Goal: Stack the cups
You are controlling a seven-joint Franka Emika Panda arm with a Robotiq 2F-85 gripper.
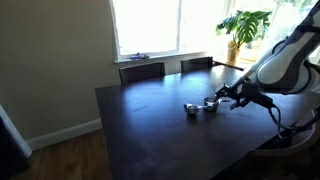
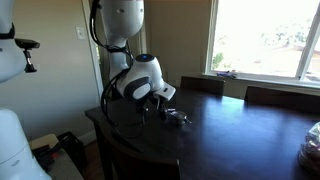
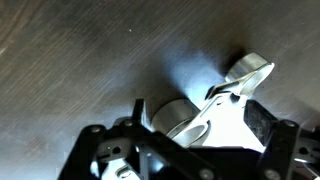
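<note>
Shiny silver cups [image 1: 200, 106] on dark desk [image 1: 150, 130], fingers [image 1: 227, 97] at their 3 o'clock, spread fully open.

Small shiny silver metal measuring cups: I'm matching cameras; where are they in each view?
In an exterior view: the small silver metal cups sit right of centre.
In an exterior view: the cups sit right of centre.
Wrist view: the cups fill lower centre.
Shared landmark: the black gripper beside them.
</note>
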